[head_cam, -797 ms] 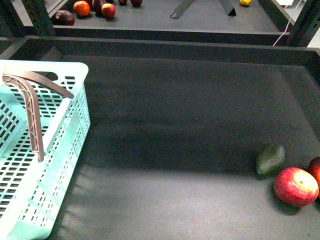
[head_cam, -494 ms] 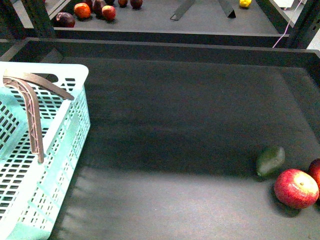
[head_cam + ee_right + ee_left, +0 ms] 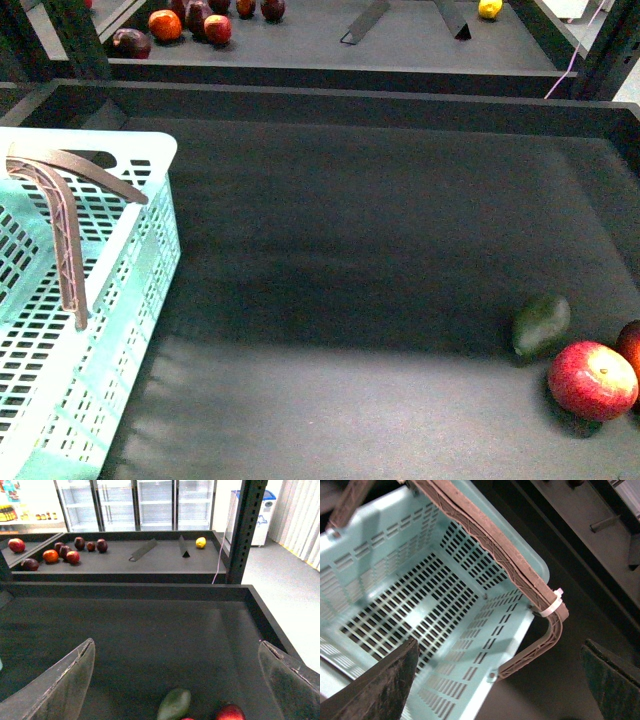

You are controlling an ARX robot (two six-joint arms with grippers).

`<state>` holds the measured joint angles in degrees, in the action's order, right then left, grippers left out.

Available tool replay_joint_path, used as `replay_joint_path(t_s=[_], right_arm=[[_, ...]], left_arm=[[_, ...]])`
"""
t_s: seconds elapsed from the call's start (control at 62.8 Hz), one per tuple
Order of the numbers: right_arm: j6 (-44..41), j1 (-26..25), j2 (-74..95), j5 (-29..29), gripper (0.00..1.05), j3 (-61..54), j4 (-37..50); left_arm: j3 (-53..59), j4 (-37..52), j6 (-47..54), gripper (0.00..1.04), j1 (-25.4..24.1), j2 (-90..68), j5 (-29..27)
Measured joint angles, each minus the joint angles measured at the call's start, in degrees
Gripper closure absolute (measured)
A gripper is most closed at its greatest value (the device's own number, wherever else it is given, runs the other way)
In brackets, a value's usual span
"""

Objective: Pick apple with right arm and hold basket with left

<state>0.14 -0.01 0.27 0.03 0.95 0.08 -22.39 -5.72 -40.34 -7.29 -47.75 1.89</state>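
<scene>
The apple (image 3: pixel 592 380), red with pale speckles, lies on the dark mat at the near right. The mint-turquoise basket (image 3: pixel 130 300) stands at the left with a brown handle (image 3: pixel 65 235) raised. Neither arm shows in the front view. My left gripper (image 3: pixel 500 680) hangs open above the basket's corner rim (image 3: pixel 470 672), its fingers (image 3: pixel 385 690) wide apart beside the handle (image 3: pixel 535 650) and touching nothing. My right gripper (image 3: pixel 175 680) is open above the mat. Two red fruit tops (image 3: pixel 230 713) peek in below it; I cannot tell which is the apple.
A dull green oval fruit (image 3: pixel 541 325) lies just left of the apple, and another red fruit (image 3: pixel 632 345) sits at the right edge. A raised dark wall (image 3: pixel 330 100) bounds the mat at the back. Beyond it a shelf holds several small fruits (image 3: pixel 165 24).
The whole front view has slid slightly downward in the picture. The apple, green fruit and basket keep their places relative to one another.
</scene>
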Motion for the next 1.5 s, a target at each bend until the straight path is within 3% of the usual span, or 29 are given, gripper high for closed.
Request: replay_joint_path(t_s=[0.127,0.351,0.685,0.956,1.402,1.498], right_arm=[[0.0,0.0,0.0,0.0,0.09,0.0,0.0],[0.0,0.0,0.0,0.0,0.09,0.0,0.0],[0.0,0.0,0.0,0.0,0.09,0.0,0.0],[0.0,0.0,0.0,0.0,0.09,0.0,0.0],[0.0,0.0,0.0,0.0,0.09,0.0,0.0],[0.0,0.0,0.0,0.0,0.09,0.0,0.0]], left_arm=[[-3.1,8.6,-11.0,0.07,-3.0,-13.9,5.8],[-11.5,13.5,-19.2,0.07,-4.3,-30.2,8.2],[-22.5,17.8,-23.9,0.07,-4.1,-49.0,6.6],[-26.8,17.9,-25.4,0.07,-3.0,-54.9,4.9],[-28.2,15.8,-27.3,0.82,-2.6,-54.9,3.8],[-28.2,14.4,-30.2,0.89,-2.0,-53.4,5.1]])
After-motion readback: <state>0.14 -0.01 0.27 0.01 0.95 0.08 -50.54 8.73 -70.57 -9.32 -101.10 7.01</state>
